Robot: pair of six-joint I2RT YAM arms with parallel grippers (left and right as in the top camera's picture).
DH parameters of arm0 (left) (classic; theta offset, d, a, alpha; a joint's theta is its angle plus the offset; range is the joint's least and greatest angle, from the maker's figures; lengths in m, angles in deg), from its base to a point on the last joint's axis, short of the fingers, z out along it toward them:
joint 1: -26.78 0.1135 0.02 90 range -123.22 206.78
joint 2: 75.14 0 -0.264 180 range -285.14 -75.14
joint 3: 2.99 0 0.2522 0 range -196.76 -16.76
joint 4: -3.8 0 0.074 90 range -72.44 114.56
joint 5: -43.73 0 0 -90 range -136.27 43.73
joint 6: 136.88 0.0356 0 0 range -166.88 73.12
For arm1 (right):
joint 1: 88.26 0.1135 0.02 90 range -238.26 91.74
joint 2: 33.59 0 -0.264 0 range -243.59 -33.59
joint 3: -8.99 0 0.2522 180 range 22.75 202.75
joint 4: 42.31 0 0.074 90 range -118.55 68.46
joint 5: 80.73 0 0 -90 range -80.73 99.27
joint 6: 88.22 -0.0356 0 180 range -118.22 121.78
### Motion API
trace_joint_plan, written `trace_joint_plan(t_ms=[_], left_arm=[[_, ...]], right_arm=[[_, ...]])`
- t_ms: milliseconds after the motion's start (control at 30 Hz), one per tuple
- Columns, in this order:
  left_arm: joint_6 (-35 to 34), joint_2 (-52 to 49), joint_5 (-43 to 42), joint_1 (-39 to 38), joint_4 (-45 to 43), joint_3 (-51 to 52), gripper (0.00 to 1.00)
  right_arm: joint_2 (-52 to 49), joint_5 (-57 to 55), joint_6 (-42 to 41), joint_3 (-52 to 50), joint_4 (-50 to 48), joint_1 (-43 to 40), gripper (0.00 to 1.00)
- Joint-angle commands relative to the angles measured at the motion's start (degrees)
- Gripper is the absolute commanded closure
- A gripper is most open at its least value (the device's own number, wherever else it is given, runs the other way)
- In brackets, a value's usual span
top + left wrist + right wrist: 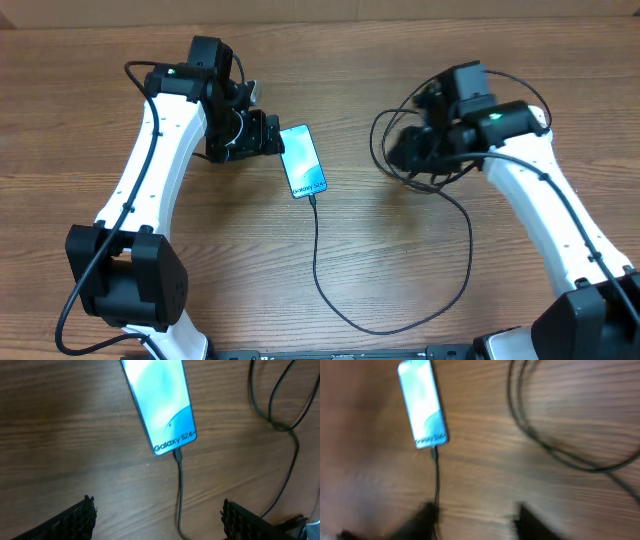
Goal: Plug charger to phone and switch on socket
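Note:
The phone (pixel 302 160) lies flat on the wooden table with its light-blue screen lit. It also shows in the left wrist view (pixel 162 405) and, blurred, in the right wrist view (pixel 422 405). The charger cable (pixel 318 260) has its tip in the phone's near end, runs toward me, loops right and ends in coils (pixel 400 165) by the right arm. The cable shows in both wrist views (pixel 180 485) (pixel 436 475). My left gripper (pixel 268 135) is open and empty just left of the phone (pixel 159 520). My right gripper (pixel 400 150) is open over the coils (pixel 475 520). The socket is partly hidden behind the right arm.
The wooden table (pixel 200 280) fills the views. Loose loops of black cable (pixel 545 445) lie at the right, partly under the right arm. A cardboard-coloured edge (pixel 320 12) runs along the back.

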Motion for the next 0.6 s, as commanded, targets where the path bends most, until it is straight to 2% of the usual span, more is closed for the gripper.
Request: trace_joint_plan(t_ms=[0,67,333,567], left_arm=[[2.9,0.2,0.8,-0.2,1.5,-0.4,0.16],[4.0,0.4,0.8,-0.8,2.6,-0.4,0.18],[5.6,7.4,3.5,-6.5,1.8,3.4,0.16],[5.3,25.4,1.5,-8.7,-6.6,21.1,0.13]], right_arm=[[1.5,-0.2,-2.3,0.2,1.3,2.3,0.23],[1.9,-1.0,-3.1,0.2,3.1,3.5,0.18],[10.0,-10.7,-5.4,-0.4,8.1,8.5,0.17],[23.4,-11.9,-5.2,-11.2,2.6,9.8,0.15]])
